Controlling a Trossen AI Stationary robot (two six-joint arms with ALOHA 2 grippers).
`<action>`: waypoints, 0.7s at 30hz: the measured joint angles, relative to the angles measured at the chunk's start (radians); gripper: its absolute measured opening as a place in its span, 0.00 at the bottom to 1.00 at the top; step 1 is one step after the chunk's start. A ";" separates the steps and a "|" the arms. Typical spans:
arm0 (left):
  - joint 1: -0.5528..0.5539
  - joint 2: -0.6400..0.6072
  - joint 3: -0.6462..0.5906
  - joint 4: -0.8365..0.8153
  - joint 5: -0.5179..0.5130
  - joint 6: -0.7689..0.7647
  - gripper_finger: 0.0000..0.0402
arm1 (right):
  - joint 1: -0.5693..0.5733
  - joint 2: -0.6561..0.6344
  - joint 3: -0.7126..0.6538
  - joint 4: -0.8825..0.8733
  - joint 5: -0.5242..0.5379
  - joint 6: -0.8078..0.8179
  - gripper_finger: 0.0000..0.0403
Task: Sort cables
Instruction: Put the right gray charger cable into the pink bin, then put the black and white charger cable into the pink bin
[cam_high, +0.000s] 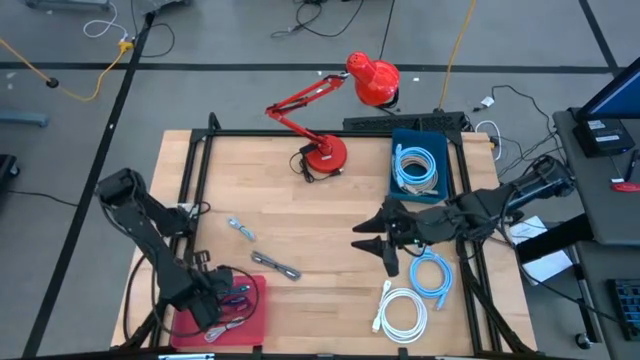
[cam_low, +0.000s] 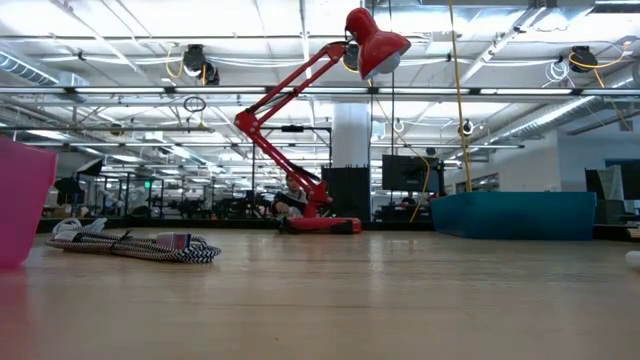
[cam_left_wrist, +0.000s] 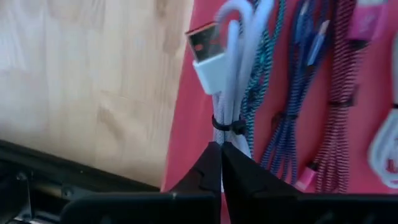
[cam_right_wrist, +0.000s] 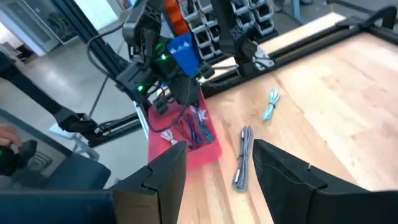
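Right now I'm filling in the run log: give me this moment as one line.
left gripper: shut on white cable, over pink tray | right gripper: open, empty, mid-table | blue bin: light-blue coil inside

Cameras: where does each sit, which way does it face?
High: overhead, straight down; both arms, red lamp, blue bin, pink tray.
Low: table height, level across the wood to the lamp; no arm shows.
Left wrist: over the pink tray, left claw shut on a white cable.
Right wrist: across the table past the open right claw.
Shared: a grey cable, right wrist and high.
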 joint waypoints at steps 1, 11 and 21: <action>-0.005 0.000 -0.010 0.003 0.002 -0.017 0.02 | 0.000 0.006 0.000 -0.002 0.000 0.006 0.44; 0.003 -0.044 -0.028 -0.002 -0.090 -0.281 0.19 | -0.036 0.160 0.000 0.030 -0.132 0.086 0.47; -0.015 -0.155 -0.027 0.109 -0.250 -0.443 0.37 | -0.157 0.351 0.001 0.169 -0.283 0.111 0.54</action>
